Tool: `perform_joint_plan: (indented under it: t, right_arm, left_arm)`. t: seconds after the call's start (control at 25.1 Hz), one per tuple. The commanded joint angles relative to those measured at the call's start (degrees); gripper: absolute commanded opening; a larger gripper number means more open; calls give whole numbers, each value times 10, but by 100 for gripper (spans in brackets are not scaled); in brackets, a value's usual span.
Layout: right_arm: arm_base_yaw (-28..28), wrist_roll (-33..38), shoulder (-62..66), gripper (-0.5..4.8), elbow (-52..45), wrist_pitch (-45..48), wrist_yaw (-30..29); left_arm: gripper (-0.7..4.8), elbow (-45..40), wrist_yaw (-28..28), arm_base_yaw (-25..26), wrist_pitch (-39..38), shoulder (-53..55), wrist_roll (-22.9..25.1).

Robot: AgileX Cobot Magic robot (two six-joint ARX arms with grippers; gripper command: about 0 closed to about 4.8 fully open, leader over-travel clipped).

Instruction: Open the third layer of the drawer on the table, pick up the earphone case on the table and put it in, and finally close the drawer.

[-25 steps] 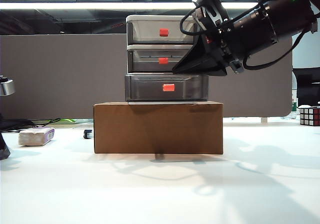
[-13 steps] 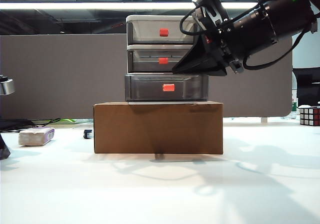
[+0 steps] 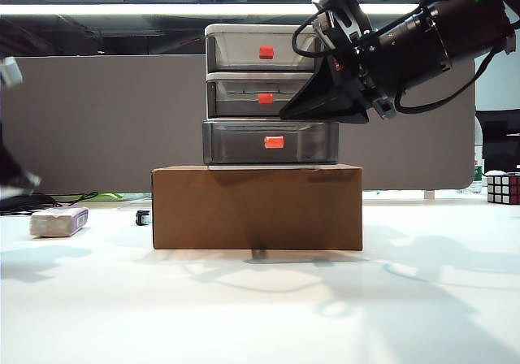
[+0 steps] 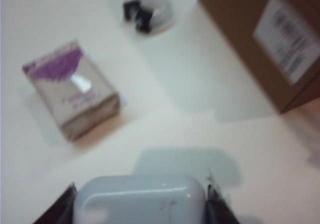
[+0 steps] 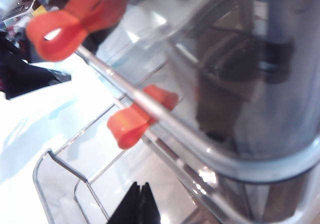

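The right gripper is matte black, its wedge-shaped fingers tapering to thin tips; behind it sit a pale grey bracket, looping black cables and a thick black cylindrical forearm with a green light. The left gripper shows dark finger edges

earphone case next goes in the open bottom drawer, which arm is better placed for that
Left. The left gripper already holds the earphone case between its fingers. The right gripper, jaws together and empty, hovers by the third layer.
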Motion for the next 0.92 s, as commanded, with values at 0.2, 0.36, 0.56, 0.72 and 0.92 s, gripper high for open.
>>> perform_joint_plan:
  t: [0.2,0.36,0.56,0.72,0.92]
  right_arm:
    - [1,-2,-2,-6,3,4,-2]
    - [1,-2,-2,-6,3,4,-2]
    - [1,-2,-3,-6,3,3,-4]
    - [1,1,-7,-6,3,2,-6]
    - [1,0,-23,-6,3,3,-6]
  left_arm:
    - [183,1,20,-78,17,-64,-14]
    - [183,2,18,-151,41,-87,-16]
    - [183,34,-16,-252,49,-95,-31]
    - [183,63,-28,-297,56,-92,-31]
    - [183,96,-47,-346,68,-70,-38]
